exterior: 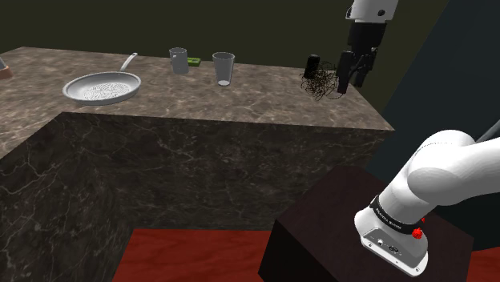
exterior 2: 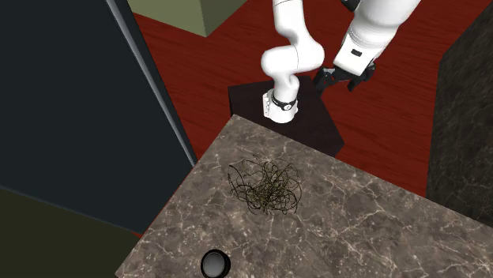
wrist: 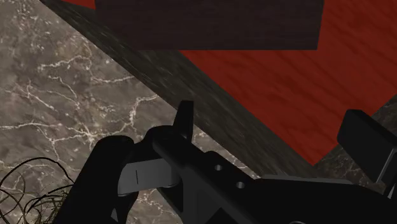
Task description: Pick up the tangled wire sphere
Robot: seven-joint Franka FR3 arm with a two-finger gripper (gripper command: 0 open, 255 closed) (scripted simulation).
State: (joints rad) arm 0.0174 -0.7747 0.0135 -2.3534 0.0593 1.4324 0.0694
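**Mia:** What sits on the counter (exterior: 240, 104), going from the shoulder view's left?

**Tom:** First a grey pan (exterior: 102, 86). Then a mug (exterior: 178, 60), a glass (exterior: 223, 68) and a small black can (exterior: 312, 62). Last comes the tangled wire sphere (exterior: 323, 83), close to the counter's right end.

**Mia:** And the end effector (exterior: 352, 80)?

**Tom:** It hangs just right of the sphere. Its two fingers are spread apart, and nothing is between them.

**Mia:** So is the sphere picked up?

**Tom:** No. The sphere rests on the counter, and the fingers do not touch it. Getting close looks nearly done. The robot has yet to line up over the sphere, go down, squeeze it and lift it.
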